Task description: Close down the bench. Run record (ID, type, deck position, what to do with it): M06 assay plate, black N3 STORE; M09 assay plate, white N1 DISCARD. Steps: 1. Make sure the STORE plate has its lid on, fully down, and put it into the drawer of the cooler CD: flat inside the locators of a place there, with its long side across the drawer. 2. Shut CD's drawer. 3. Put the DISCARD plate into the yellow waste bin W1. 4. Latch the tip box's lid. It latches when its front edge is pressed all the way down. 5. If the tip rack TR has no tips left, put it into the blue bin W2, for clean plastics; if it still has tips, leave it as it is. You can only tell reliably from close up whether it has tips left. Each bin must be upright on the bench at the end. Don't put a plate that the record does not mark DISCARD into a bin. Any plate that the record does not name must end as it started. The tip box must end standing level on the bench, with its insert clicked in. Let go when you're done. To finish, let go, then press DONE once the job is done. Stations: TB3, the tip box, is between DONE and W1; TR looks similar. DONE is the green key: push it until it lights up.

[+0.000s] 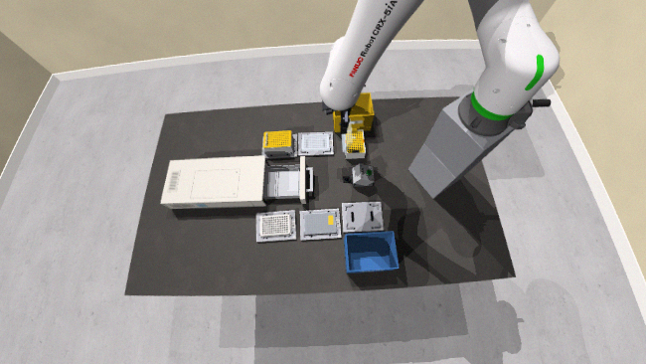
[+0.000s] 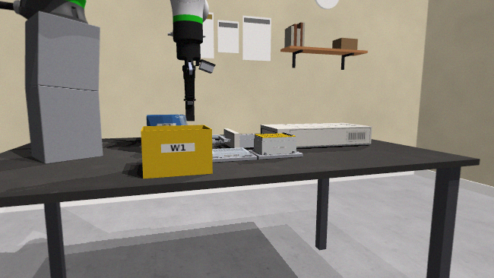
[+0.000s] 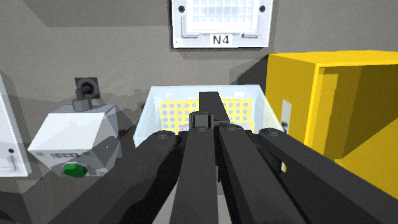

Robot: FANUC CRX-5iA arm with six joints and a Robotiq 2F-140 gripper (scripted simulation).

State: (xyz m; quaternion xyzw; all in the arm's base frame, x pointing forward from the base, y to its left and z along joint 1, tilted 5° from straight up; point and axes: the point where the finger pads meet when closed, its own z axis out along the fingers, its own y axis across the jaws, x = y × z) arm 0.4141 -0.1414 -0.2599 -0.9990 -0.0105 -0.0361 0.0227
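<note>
My gripper (image 2: 189, 113) is shut and empty, pointing straight down. It hangs just above the tip box TB3 (image 1: 355, 140), beside the yellow bin W1 (image 1: 355, 111). In the wrist view the closed fingertips (image 3: 210, 107) are over the tip box (image 3: 205, 114), which shows its yellow insert and a clear lid that stands raised. The green DONE key (image 3: 75, 170) is to its left on a grey housing. The cooler CD (image 1: 214, 181) has its drawer (image 1: 285, 182) standing open. The white assay plate (image 1: 275, 225) sits in its nest at the front. The tip rack TR (image 1: 277, 142) has a yellow top.
A clear plate on nest N4 (image 3: 221, 17) lies beyond the tip box. A grey lidded plate (image 1: 320, 223) and an empty nest (image 1: 363, 217) sit at the front, with the blue bin W2 (image 1: 371, 252) in front of them. The robot's grey pedestal (image 1: 454, 149) stands at the right.
</note>
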